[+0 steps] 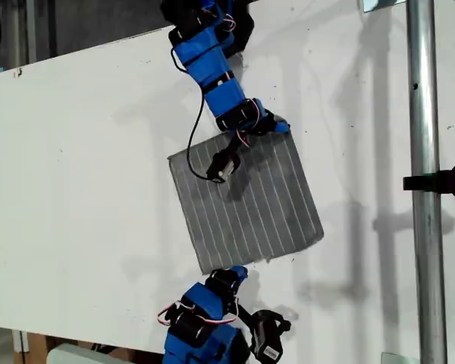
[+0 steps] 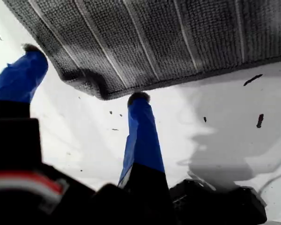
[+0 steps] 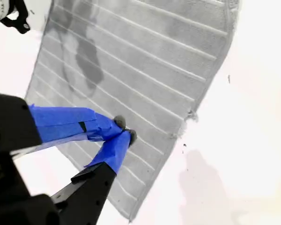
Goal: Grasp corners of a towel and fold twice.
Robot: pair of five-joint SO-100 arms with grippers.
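Towel [image 1: 246,201] lies flat on the white table [image 1: 83,152] in the exterior view, between both arms. First wrist view: my first gripper [image 2: 82,77] is spread wide at a towel corner [image 2: 100,93]. Second wrist view: my second gripper [image 3: 124,130] is clenched above the towel, grasping nothing.

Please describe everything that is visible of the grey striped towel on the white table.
The dark grey square towel of soft woven fabric, with thin pale parallel stripes, lies flat and unfolded on the white table, turned at a slant in the exterior view. Its hemmed edge lifts slightly at one corner, in front of my first gripper, whose blue jaws are open there. My second gripper is above the cloth with its tips together; whether it pinches fabric is unclear.
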